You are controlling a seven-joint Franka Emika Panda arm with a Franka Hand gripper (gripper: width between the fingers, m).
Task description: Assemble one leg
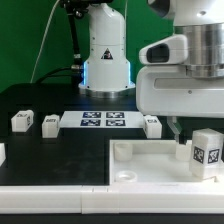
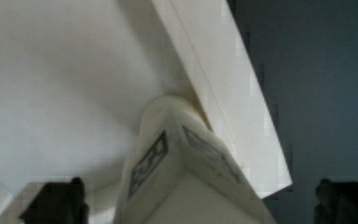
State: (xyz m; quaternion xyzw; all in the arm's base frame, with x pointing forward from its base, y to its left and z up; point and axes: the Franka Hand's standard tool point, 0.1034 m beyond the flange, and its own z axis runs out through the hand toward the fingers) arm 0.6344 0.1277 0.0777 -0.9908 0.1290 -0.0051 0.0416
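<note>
A leg [image 1: 207, 152], a small white block with a black-and-white tag, stands on the near right corner of the large white tray-like piece [image 1: 140, 165]. My gripper [image 1: 192, 138] hangs just above and around it. In the wrist view the leg [image 2: 185, 165] lies between my two dark fingertips [image 2: 60, 203], which stand wide apart and clear of its sides. The gripper [image 2: 202, 208] is open. The tray's white surface [image 2: 69, 80] and its rim fill most of that view.
Three more white legs lie on the black table: two at the exterior view's left [image 1: 22, 121] [image 1: 50, 124] and one right of the marker board [image 1: 152, 124]. The marker board [image 1: 100, 120] lies mid-table. A white robot base [image 1: 105, 60] stands behind it.
</note>
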